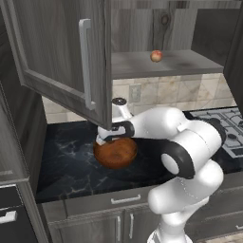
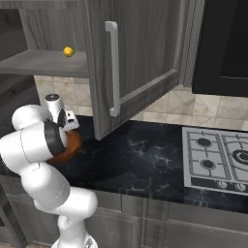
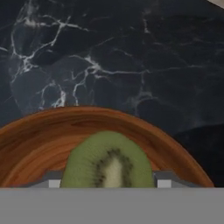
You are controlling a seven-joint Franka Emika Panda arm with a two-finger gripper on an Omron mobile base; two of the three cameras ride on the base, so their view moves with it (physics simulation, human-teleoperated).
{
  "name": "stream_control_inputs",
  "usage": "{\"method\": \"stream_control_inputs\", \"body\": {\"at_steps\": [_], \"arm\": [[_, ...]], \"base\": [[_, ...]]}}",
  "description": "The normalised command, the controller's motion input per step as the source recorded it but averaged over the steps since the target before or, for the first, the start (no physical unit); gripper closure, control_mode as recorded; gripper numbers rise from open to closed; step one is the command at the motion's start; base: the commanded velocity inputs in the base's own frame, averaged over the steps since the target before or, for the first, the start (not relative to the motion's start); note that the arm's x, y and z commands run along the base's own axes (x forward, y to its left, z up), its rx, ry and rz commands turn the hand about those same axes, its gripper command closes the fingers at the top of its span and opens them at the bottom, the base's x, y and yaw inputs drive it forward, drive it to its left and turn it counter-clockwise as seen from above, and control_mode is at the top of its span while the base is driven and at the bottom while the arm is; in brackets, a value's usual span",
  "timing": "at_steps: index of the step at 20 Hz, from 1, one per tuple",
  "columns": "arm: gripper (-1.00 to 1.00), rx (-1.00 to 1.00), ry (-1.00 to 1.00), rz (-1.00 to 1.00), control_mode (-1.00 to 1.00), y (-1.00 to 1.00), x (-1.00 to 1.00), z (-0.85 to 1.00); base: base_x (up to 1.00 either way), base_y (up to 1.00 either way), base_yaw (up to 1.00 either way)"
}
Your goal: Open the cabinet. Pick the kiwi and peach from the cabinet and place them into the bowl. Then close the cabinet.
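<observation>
Claw (image 3: pixel 108 181) is gripping kiwi (image 3: pixel 108 159) over bowl (image 3: pixel 39 140); fingertips mostly cut off. Arm is hiding much of bowl. Peach (image 1: pixel 156 56) is sitting in cabinet (image 1: pixel 61 52).

Black marble countertop with white veining (image 1: pixel 66 166); silver gas hob with black burners (image 2: pixel 218 160) at its right end; beige tiled backsplash (image 1: pixel 180 92); grey lower drawers with short silver handles (image 1: pixel 126 200).

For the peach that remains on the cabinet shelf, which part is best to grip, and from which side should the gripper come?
The peach sits alone on the shelf of the open cabinet, near its front edge. Being small and round, it is probably best pinched across its middle, one finger on each side. Come in level from the open front, since the enclosed cabinet likely rules out coming from above.
</observation>
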Motion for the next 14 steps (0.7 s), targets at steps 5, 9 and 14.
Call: {"method": "stream_control_inputs", "body": {"at_steps": [5, 9, 14], "arm": [[1.0, -0.06, 0.0, 0.02, -1.0, 0.0, 0.02, -0.42], [-1.0, 0.0, 0.0, 0.0, -1.0, 0.0, 0.01, -0.04], [-1.0, 0.0, -0.04, 0.0, -1.0, 0.0, -0.11, 0.18]], "base": [[0.0, 0.0, 0.0], [0.0, 0.0, 0.0], [0.0, 0.0, 0.0]]}}
